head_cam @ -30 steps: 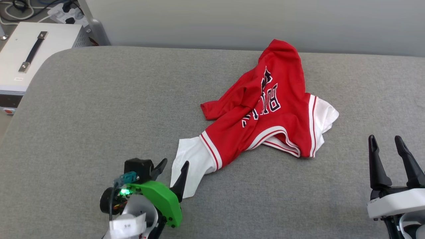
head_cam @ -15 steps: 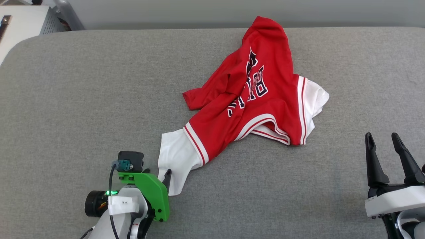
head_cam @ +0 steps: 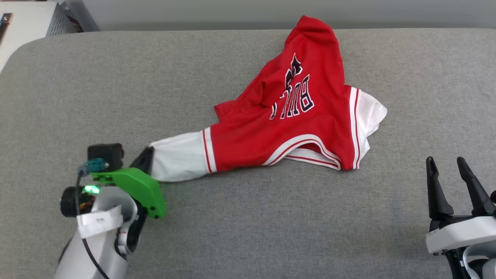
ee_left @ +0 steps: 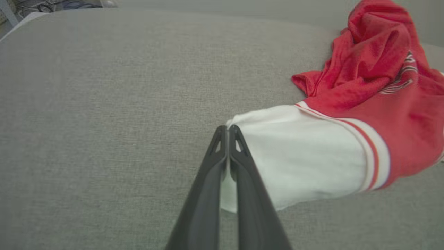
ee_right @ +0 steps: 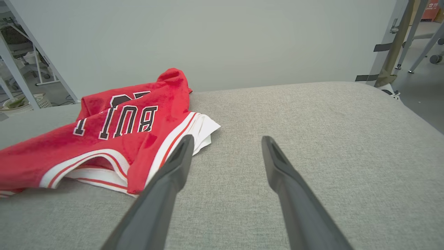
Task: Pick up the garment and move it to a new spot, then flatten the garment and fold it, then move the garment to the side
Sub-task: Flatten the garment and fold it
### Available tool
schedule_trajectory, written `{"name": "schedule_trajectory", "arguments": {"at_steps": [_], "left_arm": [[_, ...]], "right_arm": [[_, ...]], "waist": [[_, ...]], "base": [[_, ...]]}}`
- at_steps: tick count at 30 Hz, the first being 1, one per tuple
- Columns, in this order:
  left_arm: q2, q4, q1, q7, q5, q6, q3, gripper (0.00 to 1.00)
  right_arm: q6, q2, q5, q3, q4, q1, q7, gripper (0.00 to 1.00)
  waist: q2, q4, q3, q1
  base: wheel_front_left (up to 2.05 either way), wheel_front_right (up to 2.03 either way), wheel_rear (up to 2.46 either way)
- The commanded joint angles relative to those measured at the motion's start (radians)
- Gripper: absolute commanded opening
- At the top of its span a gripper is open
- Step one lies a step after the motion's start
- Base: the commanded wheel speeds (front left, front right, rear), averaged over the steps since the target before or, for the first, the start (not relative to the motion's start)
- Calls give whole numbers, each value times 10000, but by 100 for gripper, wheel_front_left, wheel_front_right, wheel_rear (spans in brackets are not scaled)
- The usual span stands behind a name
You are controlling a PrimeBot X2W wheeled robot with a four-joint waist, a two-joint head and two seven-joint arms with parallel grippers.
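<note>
**Left end effector clenched on sleeve; right end effector released**

1. Left end effector (ee_left: 227,129): both fingers are pressed together and clenched on the edge of the white sleeve (ee_left: 301,156) of the garment (head_cam: 267,133). In the left wrist view, white fabric shows in the slit between the fingers.
2. From the fingertips, the sleeve runs forward and to the right, pulled out straight, and ends at a band of red-white striped trim (ee_left: 373,158).
3. Beyond the trim, the red body of the garment lies bunched on the grey fabric-covered tabletop (head_cam: 97,85). The black lettering (head_cam: 292,102) faces up and is partly hidden by folds.
4. Farthest from this end effector, the garment is crumpled into a ridge at the far edge of the tabletop.
5. Right end effector (head_cam: 445,161): the fingers are spread apart and released, with nothing between them and bare tabletop directly ahead.
6. The second white sleeve (ee_right: 204,130) lies ahead of the right end effector, to its left. It is not in contact with either finger.
</note>
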Motion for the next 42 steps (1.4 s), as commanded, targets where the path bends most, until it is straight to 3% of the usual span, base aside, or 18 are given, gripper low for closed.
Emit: {"name": "schedule_trajectory", "arguments": {"at_steps": [1,8,13,14,15,18,24,28,31,32,35,42], "left_arm": [[186,-76,-272,-142,-79,31,201,0],[824,224,-737,-307,-489,175,1084,0],[1122,1182,-1049,-145,-659,185,1321,0],[1148,1415,-1111,-132,-642,189,1304,44],[1185,1712,-1188,-136,-569,196,1243,100],[1183,2262,-1441,-506,-396,159,1109,100],[916,2412,-1632,-2364,-96,-128,875,100],[656,1864,-1402,-3501,305,-496,349,100],[276,1051,-1011,-3867,582,-521,35,100],[-105,184,-468,-3970,789,-492,-195,100],[-499,-770,153,-3996,1042,-441,-456,100],[-1003,-1737,1258,-4002,1182,-499,-761,100]], "right_arm": [[-7,46,-69,24,39,-166,15,100],[-7,49,-171,26,151,-163,198,100],[-7,47,-249,-32,136,-274,365,100],[-7,50,-261,-38,146,-298,388,100],[-7,46,-270,-40,171,-329,408,100],[-7,48,-288,-37,228,-378,454,100],[-7,43,-319,-58,312,-318,555,100],[-7,-22,-319,-115,299,-242,658,100],[-7,-161,-292,-124,255,-177,819,100],[-7,-335,-228,-96,190,-132,1081,100],[-7,-615,-126,34,79,-107,1580,100],[-7,-1387,779,457,5,-329,3952,100]], "waist": [[0,64,-70,0],[0,104,-53,0],[0,67,174,0],[0,66,208,0],[0,70,242,0],[0,108,282,0],[0,391,71,0],[0,708,-225,0],[0,1008,-483,0],[0,1286,-702,0],[0,1578,-863,0],[0,2183,-1124,0]], "base": [[0,0,0],[0,0,0],[0,0,0],[0,0,0],[0,0,0],[0,0,0],[0,0,0],[0,0,0],[0,0,0],[0,0,0],[0,0,0],[0,0,0]]}}
